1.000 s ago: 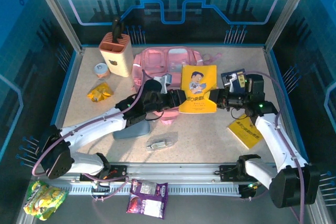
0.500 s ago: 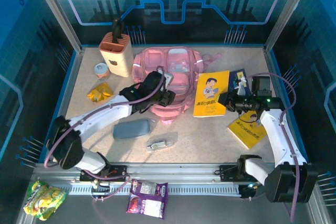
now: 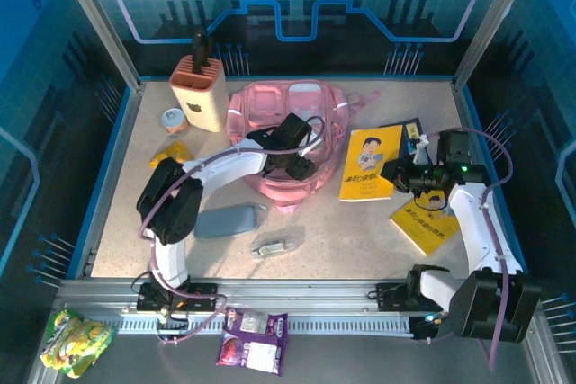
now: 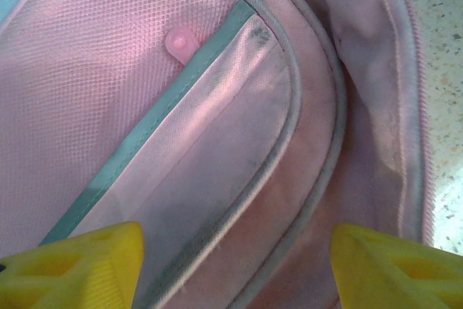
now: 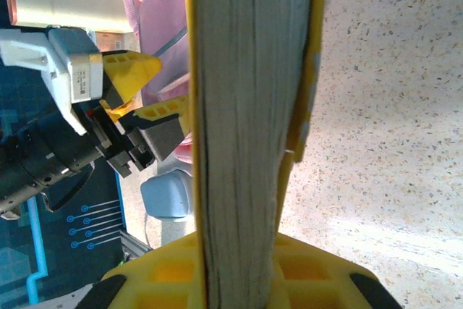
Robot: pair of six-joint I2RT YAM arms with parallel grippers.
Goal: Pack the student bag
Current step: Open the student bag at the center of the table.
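Your left gripper (image 3: 300,166) hangs over the student bag (image 3: 270,107), a large pink fabric backpack that lies at the far middle of the speckled beige table (image 3: 351,231). Its yellow fingers (image 4: 72,262) stand apart and hold nothing. Your right gripper (image 3: 398,173) is clamped on a thin yellow paperback book (image 3: 371,161), just beside the right side of the bag.

Pink backpack (image 3: 286,110) lies flat. Left gripper (image 3: 299,168) over its near part. Yellow book (image 3: 371,161) just right of backpack, right gripper (image 3: 392,173) at book's right edge. Second yellow book (image 3: 425,222) further right of backpack. Grey pencil case (image 3: 227,220) near backpack's front-left. Beige knife block (image 3: 198,92) left of backpack.
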